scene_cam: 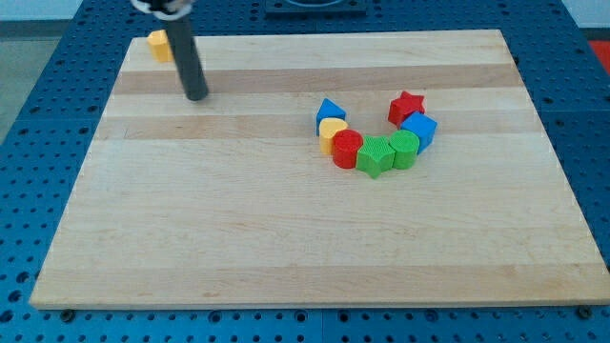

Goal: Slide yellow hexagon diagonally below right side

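In the camera view, the yellow hexagon (158, 45) sits at the worktop's (286, 248) top-left corner, partly hidden by the rod, so its shape is hard to confirm. My tip (196, 96) rests just below-right of it, apparently apart. No claw shows. Other blocks cluster right of centre, well apart.

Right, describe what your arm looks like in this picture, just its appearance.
Only the end of my arm shows: a straight dark grey, nearly black rod, round and smooth, down to my tip. At the view's top edge it joins a black-and-white fitting, mostly cut off. No cables or markings are visible.
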### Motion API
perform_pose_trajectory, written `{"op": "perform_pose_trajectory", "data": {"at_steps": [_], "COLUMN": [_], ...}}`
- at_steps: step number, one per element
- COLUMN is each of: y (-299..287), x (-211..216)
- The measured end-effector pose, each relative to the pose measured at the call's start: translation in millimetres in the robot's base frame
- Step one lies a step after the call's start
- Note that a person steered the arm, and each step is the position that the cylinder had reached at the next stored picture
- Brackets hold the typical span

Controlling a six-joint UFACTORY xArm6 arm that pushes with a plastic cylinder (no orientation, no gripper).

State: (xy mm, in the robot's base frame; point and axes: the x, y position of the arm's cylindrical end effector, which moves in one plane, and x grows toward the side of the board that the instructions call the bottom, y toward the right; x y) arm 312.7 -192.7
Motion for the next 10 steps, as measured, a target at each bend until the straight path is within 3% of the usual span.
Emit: {"op": "perform_pose_trajectory", "data": {"at_steps": [1,2,3,4,5,10], "y": [-43.8,-101.5,-112.0,-111.5,-106.1,19.7], "x": [-32.1,-34.4,-45.8,-84.4,-120.8,-86.5]}}
